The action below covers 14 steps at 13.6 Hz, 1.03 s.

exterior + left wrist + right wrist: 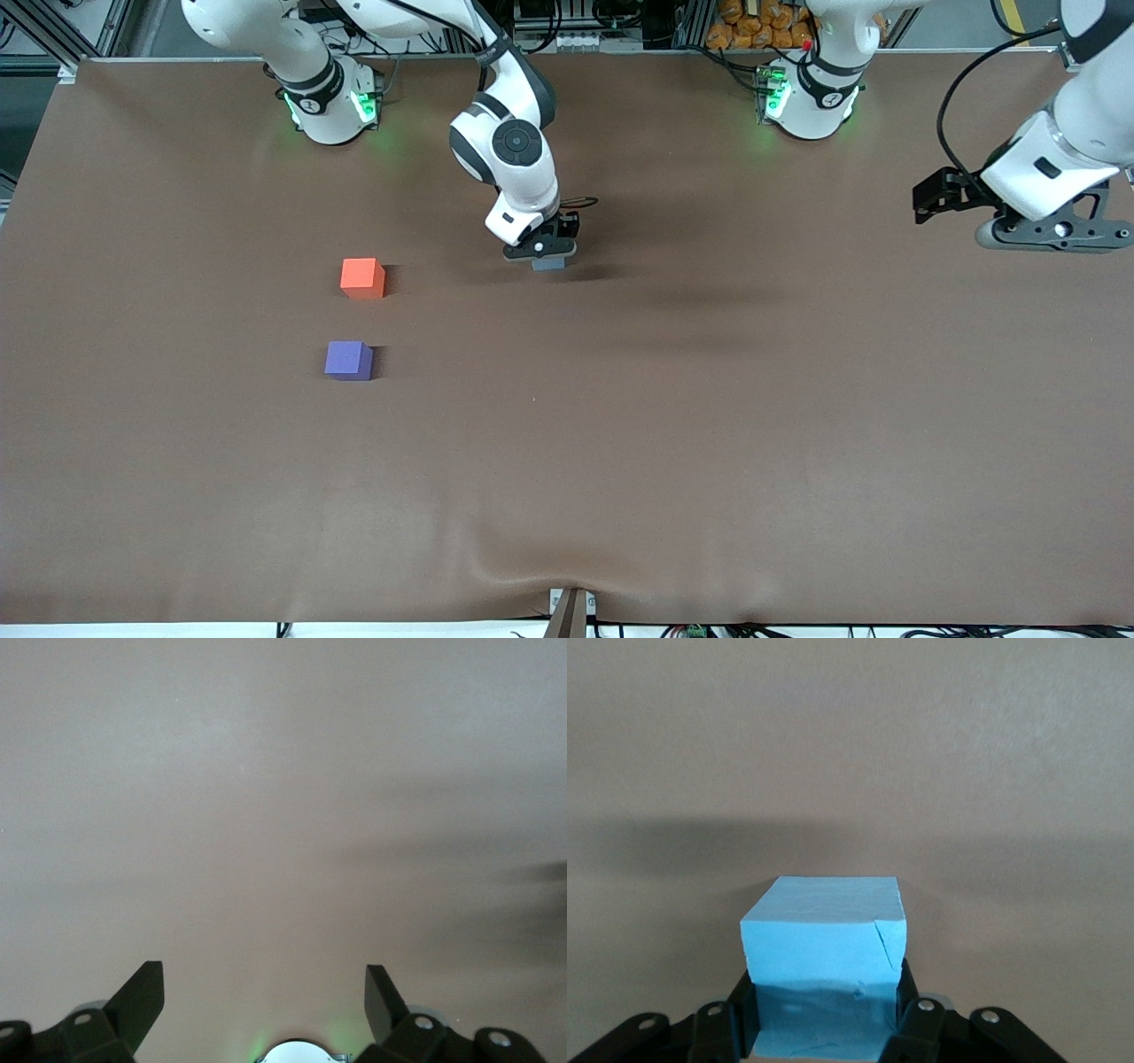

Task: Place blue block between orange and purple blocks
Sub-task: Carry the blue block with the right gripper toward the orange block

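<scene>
- My right claw (551,257) is clenching the blue block (824,939) on the worktop (709,425).
- My left claw (264,997) is waiting, fingers spread, over bare worktop.

High front camera faces both robots; 2 wrist cameras look close down at the table (620,443).

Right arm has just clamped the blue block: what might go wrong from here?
1. The gap between the orange block and the purple block looks tight, so lowering the blue block there may nudge either cube.
2. The right gripper holds the block low in its jaws, most of it sticking out; it might tilt or slip in transit.
The left gripper waits open over the left arm's end of the table.
</scene>
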{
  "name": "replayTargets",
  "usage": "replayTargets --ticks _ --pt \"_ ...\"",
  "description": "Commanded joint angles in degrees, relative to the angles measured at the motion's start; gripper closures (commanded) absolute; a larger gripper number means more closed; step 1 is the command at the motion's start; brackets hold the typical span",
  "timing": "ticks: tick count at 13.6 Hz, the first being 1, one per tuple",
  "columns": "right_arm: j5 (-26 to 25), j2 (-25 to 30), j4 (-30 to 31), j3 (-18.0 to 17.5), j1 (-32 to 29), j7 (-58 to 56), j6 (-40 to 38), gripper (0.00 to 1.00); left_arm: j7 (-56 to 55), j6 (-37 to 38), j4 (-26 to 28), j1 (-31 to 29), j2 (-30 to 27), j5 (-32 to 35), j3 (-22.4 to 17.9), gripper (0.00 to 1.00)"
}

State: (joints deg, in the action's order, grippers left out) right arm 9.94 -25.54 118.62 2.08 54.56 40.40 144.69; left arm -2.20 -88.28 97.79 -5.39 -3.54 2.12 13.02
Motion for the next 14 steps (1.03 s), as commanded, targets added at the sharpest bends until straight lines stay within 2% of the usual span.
replayTargets --ticks 1,2,3,6,9,11,14 --pt "-0.97 3.29 -1.71 1.79 -2.52 0.38 -3.69 1.0 -0.7 1.97 -3.12 7.9 -0.59 -0.1 -8.59 0.0" --pt "-1.06 4.95 -2.77 2.4 -4.53 -0.15 -6.84 1.0 -0.61 2.06 -3.92 10.63 -0.67 -0.1 -11.76 0.0" --pt "-1.06 7.06 -3.73 2.58 -7.16 -1.28 -10.09 1.0 -0.44 2.06 -4.19 10.66 -0.76 -0.19 -12.22 0.0" --pt "-0.97 13.65 -3.83 2.49 -18.57 -12.94 -16.95 1.0 -0.44 2.06 -4.45 10.05 -1.9 -0.27 -12.32 0.0" --pt "-1.06 15.78 -4.98 2.84 -28.33 -22.36 -25.4 1.0 -0.52 2.24 -4.89 9.87 -1.91 -0.8 -11.88 0.0" --pt "-1.06 16.83 -3.4 2.76 -34.75 -30.35 -26.82 1.0 -0.61 3.2 -8.13 9.78 -1.38 -0.98 -11.36 0.0" --pt "-0.97 16.75 -1.03 2.84 -36.53 -31.18 -26.56 1.0 -2.28 3.29 -12.17 7.77 0.99 -0.98 -9.08 0.0"
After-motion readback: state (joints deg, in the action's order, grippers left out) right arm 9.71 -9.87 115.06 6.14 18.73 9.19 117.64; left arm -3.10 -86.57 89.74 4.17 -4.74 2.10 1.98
